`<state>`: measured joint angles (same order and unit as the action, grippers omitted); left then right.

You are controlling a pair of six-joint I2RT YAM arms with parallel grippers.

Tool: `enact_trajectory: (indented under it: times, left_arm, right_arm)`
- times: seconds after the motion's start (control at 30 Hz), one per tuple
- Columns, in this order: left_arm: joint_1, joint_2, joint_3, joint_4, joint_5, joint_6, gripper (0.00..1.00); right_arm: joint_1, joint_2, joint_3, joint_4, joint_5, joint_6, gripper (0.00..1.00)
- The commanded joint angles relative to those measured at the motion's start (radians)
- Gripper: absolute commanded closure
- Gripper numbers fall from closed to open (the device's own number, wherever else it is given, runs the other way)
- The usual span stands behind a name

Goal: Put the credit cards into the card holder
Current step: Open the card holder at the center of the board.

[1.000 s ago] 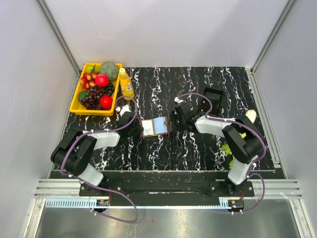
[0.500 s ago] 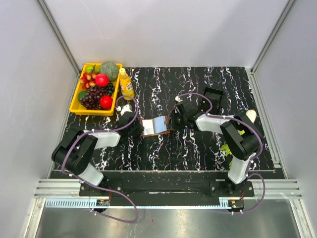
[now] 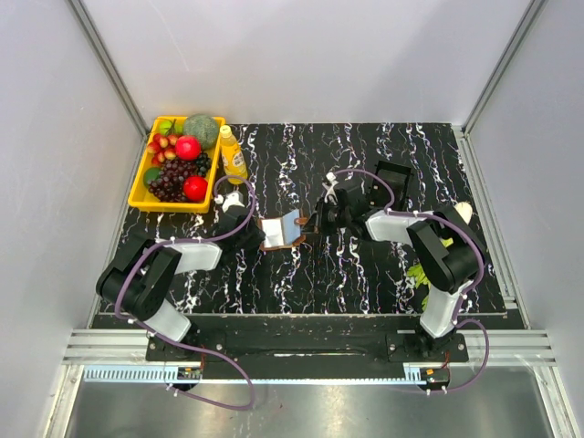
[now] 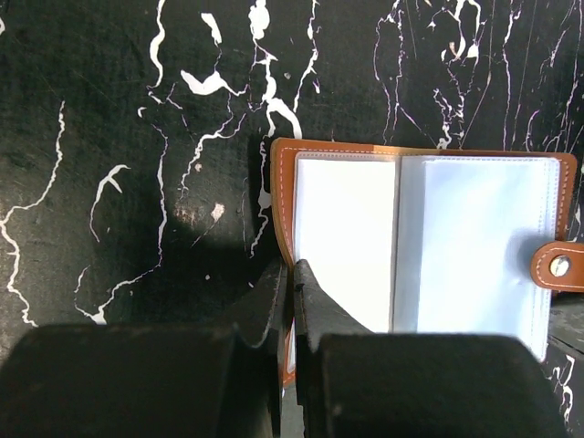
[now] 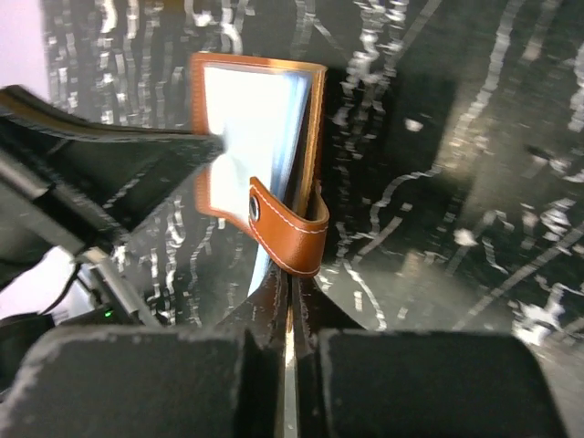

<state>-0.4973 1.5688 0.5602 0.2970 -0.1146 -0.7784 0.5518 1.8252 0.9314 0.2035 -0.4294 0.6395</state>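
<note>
From above, I see the black, white-veined table (image 3: 319,274) boxed in by plain pale walls (image 3: 301,55), with metal rails (image 3: 292,351) along the near edge. A yellow tray (image 3: 169,208) of fruit sits in the far left corner with a bottle (image 3: 233,155) just beside it. A black box (image 3: 392,175) lies towards the far right. The holder (image 3: 281,231) is mid-table between the two arms, open, its right half tipped up off the surface. The left gripper (image 3: 259,239) is at its left edge and the right gripper (image 3: 313,222) at its right (too small here to read either claw).

My left wrist camera looks down on the marbled top. The holder (image 4: 429,246) lies spread, clear sleeves up, brown stitched border around them, and the snap strap (image 4: 558,266) sticks out on its right side. The left gripper (image 4: 291,266) has its fingers pressed together on the holder's near left edge, pinching the edge there.

The right wrist camera shows the holder (image 5: 260,119) standing half raised, sleeves fanned, over the glossy table (image 5: 438,182) (blurred at this range). Its strap (image 5: 283,233) curls down to the right gripper (image 5: 288,278). The fingers are squeezed tight together with their tips right at the strap's end, and they seem to nip it, though the contact itself is hard to make out. A dark part of the left arm (image 5: 91,155) fills that side of the frame.
</note>
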Motion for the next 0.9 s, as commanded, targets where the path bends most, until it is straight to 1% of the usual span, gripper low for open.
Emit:
enact_trajectory:
  times: [0.0, 0.03, 0.07, 0.13, 0.17, 0.27, 0.33, 0.4, 0.43, 0.53, 0.7, 0.87]
  left_arm:
    - [-0.017, 0.066, -0.052, -0.088, 0.108, 0.021, 1.0]
    - [-0.017, 0.069, -0.049, -0.078, 0.11, 0.015, 1.0]
    - [-0.017, 0.077, -0.049, -0.067, 0.137, 0.01, 1.0]
    - [-0.018, 0.079, -0.049, -0.052, 0.145, -0.001, 1.0]
    - [-0.018, 0.079, -0.058, -0.036, 0.148, -0.004, 1.0]
    - [-0.018, 0.073, -0.065, -0.047, 0.138, -0.01, 1.0]
    - [-0.018, 0.062, -0.069, -0.071, 0.119, -0.013, 1.0]
    - [-0.018, 0.054, -0.075, -0.087, 0.119, -0.016, 1.0]
    - [-0.018, 0.051, -0.074, -0.104, 0.089, -0.015, 1.0]
    - [-0.018, 0.046, -0.071, -0.133, 0.069, -0.002, 1.0]
    - [-0.018, 0.062, -0.052, -0.151, 0.052, 0.011, 1.0]
    - [-0.018, 0.074, -0.046, -0.162, 0.046, 0.022, 1.0]
  right_arm:
    - [0.06, -0.017, 0.053, 0.146, -0.138, 0.043, 1.0]
    - [0.072, -0.018, 0.052, 0.18, -0.149, 0.063, 1.0]
    - [0.091, -0.011, 0.064, 0.177, -0.132, 0.078, 1.0]
    - [0.118, 0.026, 0.118, 0.104, -0.105, 0.071, 1.0]
    - [0.132, 0.049, 0.132, 0.111, -0.097, 0.077, 1.0]
    - [0.149, 0.11, 0.146, 0.1, -0.011, 0.1, 1.0]
    - [0.143, 0.134, 0.149, 0.077, 0.017, 0.094, 1.0]
    - [0.142, 0.108, 0.127, 0.065, 0.061, 0.088, 1.0]
    - [0.14, 0.079, 0.115, 0.042, 0.099, 0.069, 1.0]
    - [0.129, -0.01, 0.064, -0.013, 0.22, 0.026, 1.0]
    - [0.062, -0.092, -0.048, 0.002, 0.244, 0.034, 1.0]
    - [0.05, -0.038, -0.082, -0.012, 0.239, 0.035, 1.0]
